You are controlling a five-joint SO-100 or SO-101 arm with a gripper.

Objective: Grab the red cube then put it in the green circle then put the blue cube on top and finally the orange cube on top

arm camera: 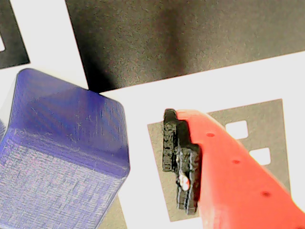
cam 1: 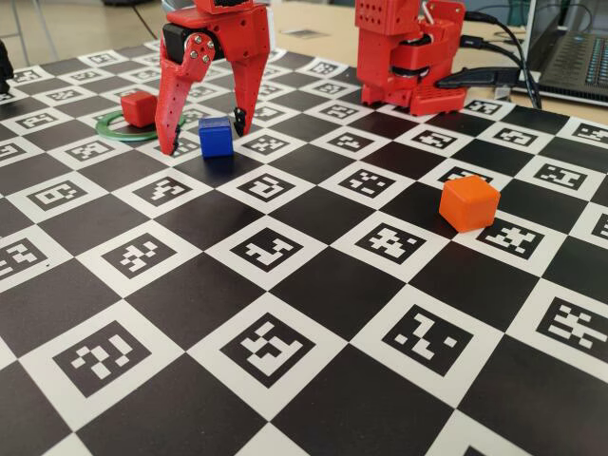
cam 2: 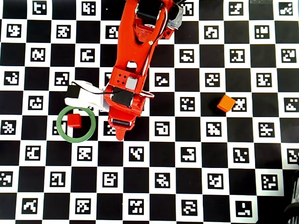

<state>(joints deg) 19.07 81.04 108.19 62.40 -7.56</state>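
Note:
The red cube (cam 1: 139,108) (cam 2: 74,120) sits inside the green circle (cam 1: 112,132) (cam 2: 59,125) at the far left of the fixed view. The blue cube (cam 1: 216,136) (arm camera: 62,152) rests on the mat just right of the ring. My gripper (cam 1: 204,136) is open and lowered around it, one finger on each side. In the wrist view a white gap separates the cube from the black pad (arm camera: 180,162) of the finger on its right. From overhead the arm hides the blue cube. The orange cube (cam 1: 469,202) (cam 2: 226,103) lies alone to the right.
The arm's red base (cam 1: 408,52) stands at the back of the checkerboard marker mat (cam 1: 285,332). A laptop (cam 1: 579,52) and cables (cam 1: 503,71) lie behind it at the back right. The mat's back edge meets a wooden tabletop.

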